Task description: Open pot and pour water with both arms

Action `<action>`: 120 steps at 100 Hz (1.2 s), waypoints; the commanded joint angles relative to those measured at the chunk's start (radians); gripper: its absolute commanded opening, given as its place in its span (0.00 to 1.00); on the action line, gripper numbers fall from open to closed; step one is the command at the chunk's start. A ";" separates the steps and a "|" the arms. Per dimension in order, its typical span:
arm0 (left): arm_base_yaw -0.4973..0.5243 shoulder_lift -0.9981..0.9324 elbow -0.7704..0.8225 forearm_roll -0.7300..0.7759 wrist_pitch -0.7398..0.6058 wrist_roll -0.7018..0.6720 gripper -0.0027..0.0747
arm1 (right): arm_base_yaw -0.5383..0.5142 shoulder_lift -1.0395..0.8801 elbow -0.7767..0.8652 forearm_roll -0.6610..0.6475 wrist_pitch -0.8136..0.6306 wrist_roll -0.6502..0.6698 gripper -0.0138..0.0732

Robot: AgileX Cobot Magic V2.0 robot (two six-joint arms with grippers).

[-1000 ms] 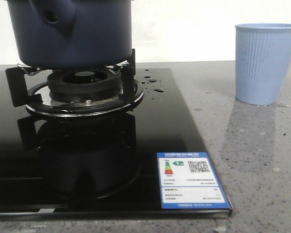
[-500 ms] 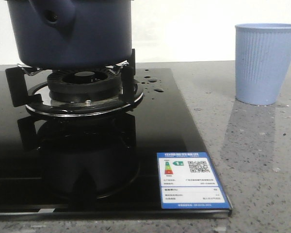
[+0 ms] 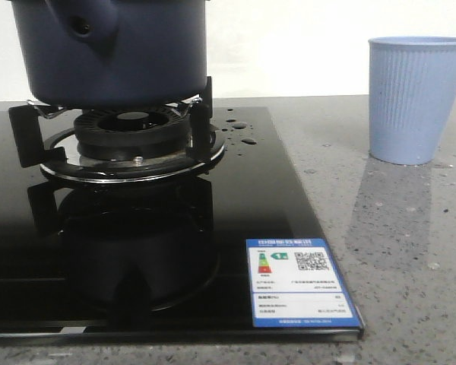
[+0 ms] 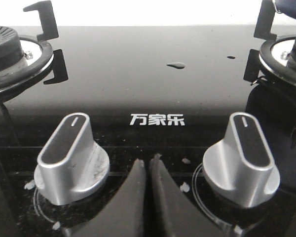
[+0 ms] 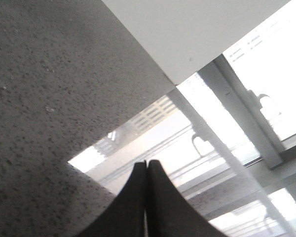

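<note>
The dark navy-blue pot (image 3: 114, 49) stands on the gas burner (image 3: 129, 137) of the black glass hob at the back left; its stubby hollow handle faces me and its top is cut off by the view, so the lid is hidden. A light blue ribbed cup (image 3: 416, 99) stands on the grey counter at the right. Neither gripper shows in the front view. My left gripper (image 4: 148, 165) is shut and empty, low over the hob between two silver knobs. My right gripper (image 5: 147, 165) is shut and empty over the grey counter.
Two silver knobs (image 4: 71, 153) (image 4: 241, 158) flank the left gripper. Water drops (image 3: 243, 133) lie on the black hob (image 3: 281, 213) beside the burner. A blue energy label (image 3: 300, 293) sits at the hob's front right corner. A second burner (image 4: 10, 54) shows in the left wrist view.
</note>
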 commanded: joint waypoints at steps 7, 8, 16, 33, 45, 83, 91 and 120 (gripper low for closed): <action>0.001 -0.025 0.039 -0.120 -0.117 -0.008 0.01 | -0.006 -0.022 0.006 -0.206 0.014 -0.016 0.07; 0.001 -0.025 0.039 -0.128 -0.121 -0.008 0.01 | -0.006 -0.022 0.006 -0.209 0.014 -0.016 0.07; 0.001 -0.025 0.039 -0.217 -0.147 -0.008 0.01 | -0.006 -0.022 0.006 -0.220 0.029 -0.016 0.07; 0.001 -0.025 0.039 -0.306 -0.152 -0.008 0.01 | -0.006 -0.022 0.003 -0.220 -0.086 -0.002 0.07; 0.001 -0.025 0.039 -0.306 -0.153 -0.008 0.01 | -0.006 -0.022 0.001 -0.220 -0.339 0.122 0.07; 0.001 -0.025 0.039 -0.306 -0.153 -0.008 0.01 | -0.006 -0.022 -0.004 -0.218 -0.935 0.195 0.07; 0.001 -0.025 0.039 -0.306 -0.153 -0.008 0.01 | -0.006 -0.022 -0.004 -0.213 -0.971 0.195 0.07; 0.001 -0.025 0.039 -0.568 -0.274 -0.008 0.01 | -0.006 -0.022 -0.004 0.034 -0.948 0.483 0.07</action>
